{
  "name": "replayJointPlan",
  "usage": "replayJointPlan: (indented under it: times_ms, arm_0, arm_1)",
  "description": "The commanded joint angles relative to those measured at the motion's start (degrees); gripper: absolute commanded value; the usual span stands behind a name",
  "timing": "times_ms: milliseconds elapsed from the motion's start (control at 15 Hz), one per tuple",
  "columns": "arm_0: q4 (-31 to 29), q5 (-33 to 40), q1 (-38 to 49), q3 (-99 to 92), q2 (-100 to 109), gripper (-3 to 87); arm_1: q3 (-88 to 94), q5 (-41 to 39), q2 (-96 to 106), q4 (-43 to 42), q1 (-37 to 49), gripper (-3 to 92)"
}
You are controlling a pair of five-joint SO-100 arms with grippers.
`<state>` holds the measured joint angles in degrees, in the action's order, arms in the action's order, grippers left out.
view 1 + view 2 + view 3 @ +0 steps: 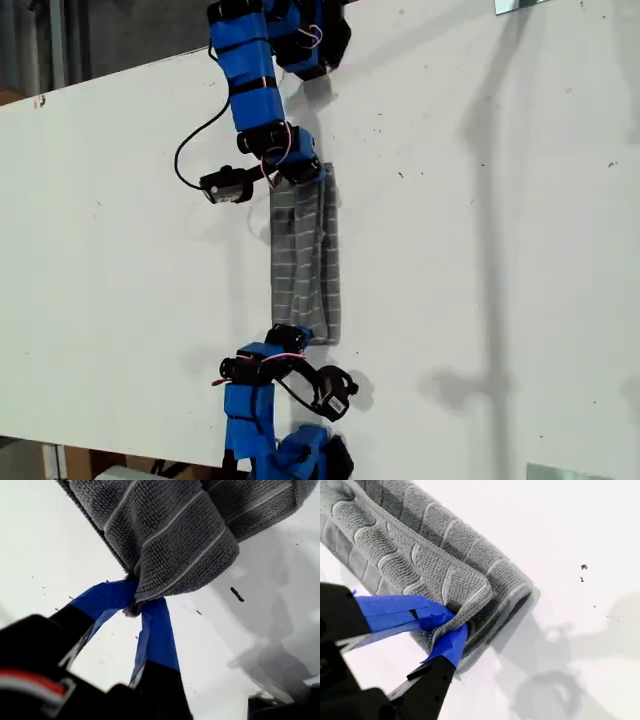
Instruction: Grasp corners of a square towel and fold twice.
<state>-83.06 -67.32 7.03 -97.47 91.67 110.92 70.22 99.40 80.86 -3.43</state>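
One grey, pale-striped soft towel lies folded into a narrow band on the white table, stretched between two blue arms, one at the exterior view's top and one at its bottom. My first gripper has its two blue-taped fingers pinched together on a bunched end of the cloth, which hangs above the tabletop in its wrist view. My second gripper has its two fingers clamped on a layered corner of the same towel; the wrist views do not settle which exterior arm is which.
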Motion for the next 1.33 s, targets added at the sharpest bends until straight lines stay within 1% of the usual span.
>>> replayJointPlan:
  times_ms: [0,267,333,400,467,533,667,867,1000,1133,1267]
  arm_0:
    - [0.0,0.4,-0.4,2.5,-1.1,0.0]
    - [-0.4,0.4,-0.4,3.6,-1.5,0.1]
    - [-0.9,0.2,-0.4,3.6,-1.5,5.9]
    - [-1.2,0.3,-0.4,3.8,-1.5,17.2]
    - [-1.6,0.3,-0.4,3.8,-1.4,22.8]
    - [-1.8,0.3,-0.4,4.0,-1.4,23.9]
    - [-2.3,0.4,-0.2,4.3,-1.1,27.8]
    - [-4.6,0.7,2.5,3.5,2.5,29.7]
    - [-5.4,1.3,5.3,-0.4,7.8,30.4]
    - [-5.0,1.1,6.6,-4.7,11.0,30.7]
    - [-3.5,0.7,6.1,-6.4,11.3,30.9]
  arm_1:
    - [0.8,0.6,3.1,-0.2,0.3,-0.1]
    - [1.1,0.7,3.6,-0.5,-0.2,0.7]
    - [1.1,0.7,4.0,-0.6,-0.5,13.6]
    - [1.1,0.7,4.5,-0.6,-0.7,22.9]
    - [1.1,0.7,5.0,-0.5,-0.7,24.3]
    - [1.1,0.7,5.4,-0.3,-0.4,23.3]
    - [1.2,0.5,6.2,0.1,0.1,24.7]
    - [2.4,-1.2,7.4,0.3,3.1,25.5]
    - [5.1,-3.3,7.6,-0.9,6.1,26.4]
    - [9.8,-5.1,7.3,-4.7,9.1,28.0]
    - [13.2,-8.0,6.1,-9.0,12.5,31.9]
